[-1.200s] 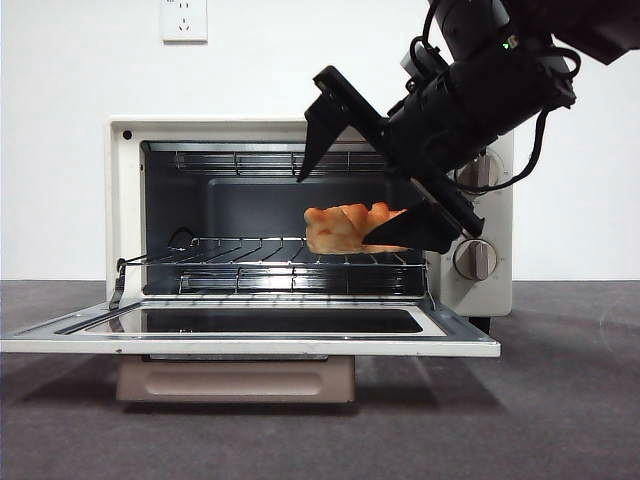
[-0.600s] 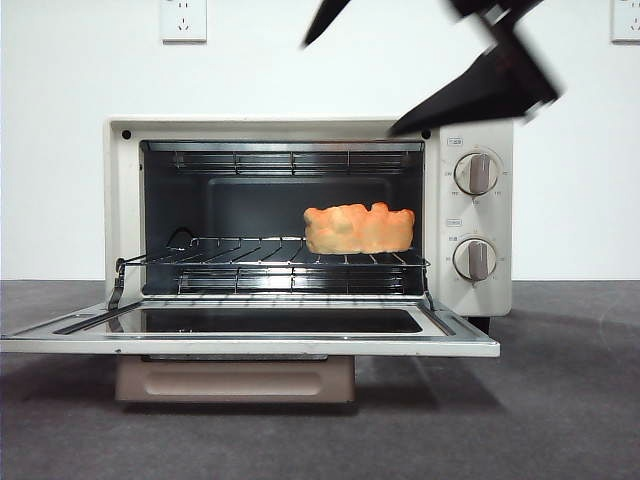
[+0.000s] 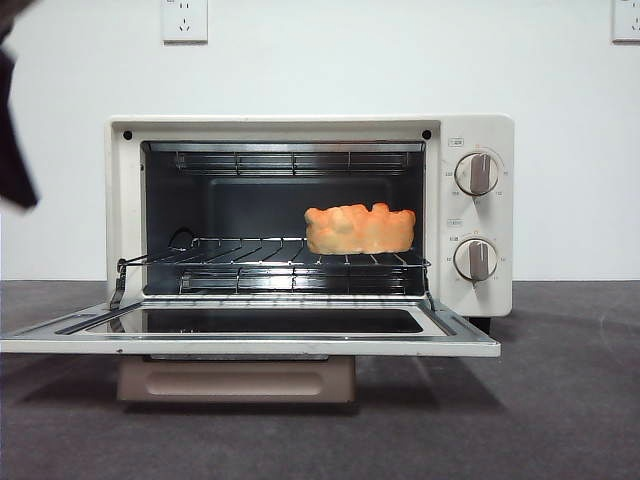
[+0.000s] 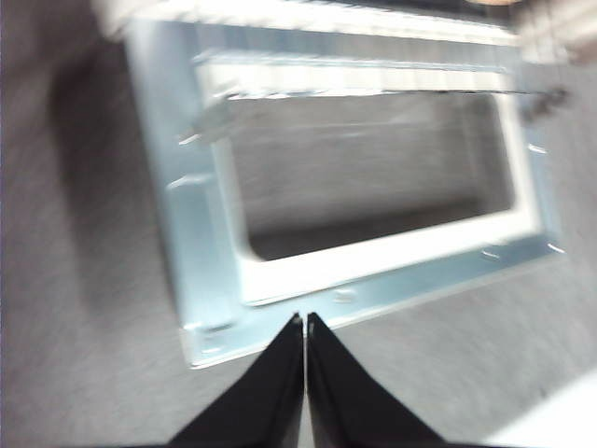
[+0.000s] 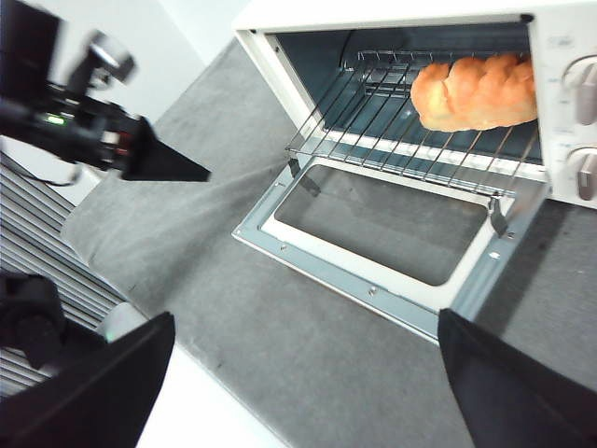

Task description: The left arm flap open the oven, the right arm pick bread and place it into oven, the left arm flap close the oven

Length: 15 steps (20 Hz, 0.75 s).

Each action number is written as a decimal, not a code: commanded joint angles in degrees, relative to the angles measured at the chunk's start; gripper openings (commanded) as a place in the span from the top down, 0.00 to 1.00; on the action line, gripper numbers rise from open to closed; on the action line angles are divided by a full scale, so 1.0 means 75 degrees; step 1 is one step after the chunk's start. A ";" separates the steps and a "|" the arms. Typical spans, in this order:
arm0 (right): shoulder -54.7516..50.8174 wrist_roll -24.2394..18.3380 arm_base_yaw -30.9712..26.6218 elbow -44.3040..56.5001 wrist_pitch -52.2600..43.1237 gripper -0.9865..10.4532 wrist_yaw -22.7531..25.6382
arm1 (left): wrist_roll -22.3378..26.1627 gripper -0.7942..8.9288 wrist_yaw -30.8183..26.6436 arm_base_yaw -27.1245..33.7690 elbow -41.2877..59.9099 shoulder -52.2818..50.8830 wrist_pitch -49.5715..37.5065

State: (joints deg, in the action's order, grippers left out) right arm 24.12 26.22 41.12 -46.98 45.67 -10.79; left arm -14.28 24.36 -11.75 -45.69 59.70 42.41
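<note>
A plain white wall (image 3: 320, 60) carries two white electrical sockets, one upper left (image 3: 184, 19), one at the right corner (image 3: 626, 20), above a dark grey felt-like tabletop (image 3: 560, 400).

Left gripper (image 4: 305, 322) pressed shut, two black jaws meeting in a single point, aimed downward from above. Same left arm (image 5: 89, 121) seen from the right wrist camera as a dark body ending in a tapering tip, raised above the table; in the front view only a blurred dark sliver (image 3: 12, 150) at the upper side edge. Right gripper (image 5: 303, 392) spread wide, jaws far apart, holding nothing, pulled back and high.
</note>
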 commanded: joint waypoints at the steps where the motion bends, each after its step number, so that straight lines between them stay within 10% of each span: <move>1: -0.0149 -0.0350 0.0041 -0.0490 0.0761 0.52 0.0557 | -0.0233 0.91 0.0090 0.0338 0.0656 0.0087 -0.0449; 15: -0.0140 -0.0796 0.0041 -0.1297 0.1603 0.52 0.1542 | -0.0595 0.91 0.1271 0.1265 0.1786 0.2101 -0.1871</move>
State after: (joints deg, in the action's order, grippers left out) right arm 22.72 20.82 41.15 -55.72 58.11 0.54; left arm -19.40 33.30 -2.15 -32.27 74.59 28.77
